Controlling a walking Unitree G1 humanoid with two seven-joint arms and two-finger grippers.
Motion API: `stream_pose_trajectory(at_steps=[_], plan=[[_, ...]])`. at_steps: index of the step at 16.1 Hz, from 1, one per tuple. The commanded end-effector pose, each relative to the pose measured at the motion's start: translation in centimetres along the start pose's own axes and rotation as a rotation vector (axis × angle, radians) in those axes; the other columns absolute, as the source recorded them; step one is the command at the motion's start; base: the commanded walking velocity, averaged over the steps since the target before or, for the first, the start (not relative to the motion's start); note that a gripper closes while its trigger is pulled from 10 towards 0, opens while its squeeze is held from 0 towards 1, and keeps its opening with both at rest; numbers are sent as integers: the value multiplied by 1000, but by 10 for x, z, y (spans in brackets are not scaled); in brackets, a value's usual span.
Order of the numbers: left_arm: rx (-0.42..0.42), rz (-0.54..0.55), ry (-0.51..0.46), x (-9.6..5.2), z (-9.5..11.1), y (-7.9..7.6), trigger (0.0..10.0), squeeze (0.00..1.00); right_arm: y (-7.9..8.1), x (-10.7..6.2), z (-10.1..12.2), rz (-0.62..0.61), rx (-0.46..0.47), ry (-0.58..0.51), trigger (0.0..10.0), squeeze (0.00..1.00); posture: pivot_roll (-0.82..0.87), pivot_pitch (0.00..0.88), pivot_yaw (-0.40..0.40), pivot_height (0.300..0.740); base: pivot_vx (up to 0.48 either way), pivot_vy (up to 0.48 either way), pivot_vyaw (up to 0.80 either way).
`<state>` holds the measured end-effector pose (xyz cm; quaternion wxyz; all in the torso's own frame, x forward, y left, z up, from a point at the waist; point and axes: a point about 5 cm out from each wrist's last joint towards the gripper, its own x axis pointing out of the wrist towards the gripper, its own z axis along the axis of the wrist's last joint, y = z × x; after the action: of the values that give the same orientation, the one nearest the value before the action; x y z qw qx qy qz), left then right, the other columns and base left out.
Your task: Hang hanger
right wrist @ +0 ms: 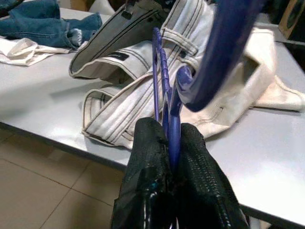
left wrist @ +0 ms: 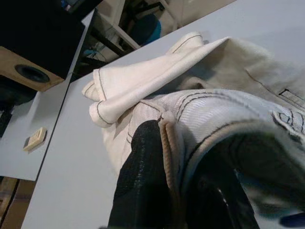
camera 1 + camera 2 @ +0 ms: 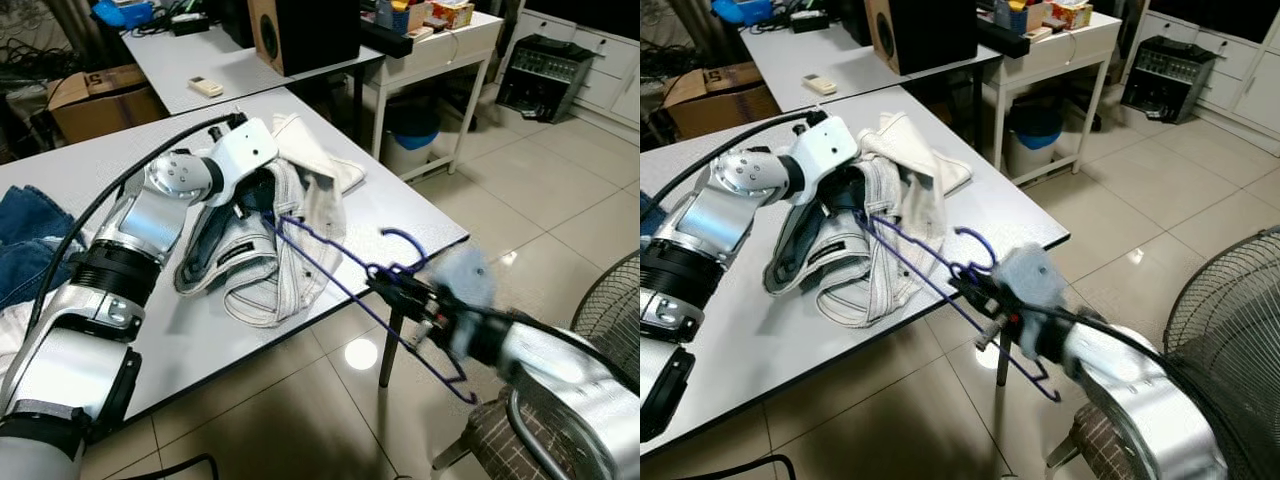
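Left arm (image 3: 120, 270): brushed silver segments split by black ribbed rings, a round silver joint cap with small dark screw holes near the wrist, then a glossy white wrist housing (image 3: 240, 155); a thick black cable (image 3: 110, 195) runs along the outside of the arm to that housing. Right arm (image 3: 570, 375): same silver shell, a black collar ahead of it, a pale grey-blue rounded wrist block (image 3: 1030, 280) and a black cable arching over the forearm. Both grippers' fingers (image 1: 147, 167) are long, black and rough-textured on the surface.
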<state>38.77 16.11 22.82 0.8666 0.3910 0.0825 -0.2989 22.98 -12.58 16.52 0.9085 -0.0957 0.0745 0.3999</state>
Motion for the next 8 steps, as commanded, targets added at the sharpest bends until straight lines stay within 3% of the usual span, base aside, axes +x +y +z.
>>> stream_pose_trajectory(at_steps=[1,4,6,8], plan=[[4,12,-16,-3,4,2,0,0,1,6,-2,5,-7,26,10000,0,-185,0,63,740,0,0,0],[20,24,9,1,1,-3,0,0,2,24,11,29,-20,-6,10000,0,-183,0,50,740,0,0,0],[28,64,37,-1,-3,2,0,0,-2,27,13,-17,-18,20,10000,0,-184,0,45,740,0,0,0],[20,101,59,-2,-9,6,0,0,2,26,18,15,-13,1,10000,0,-186,0,47,740,0,0,0]])
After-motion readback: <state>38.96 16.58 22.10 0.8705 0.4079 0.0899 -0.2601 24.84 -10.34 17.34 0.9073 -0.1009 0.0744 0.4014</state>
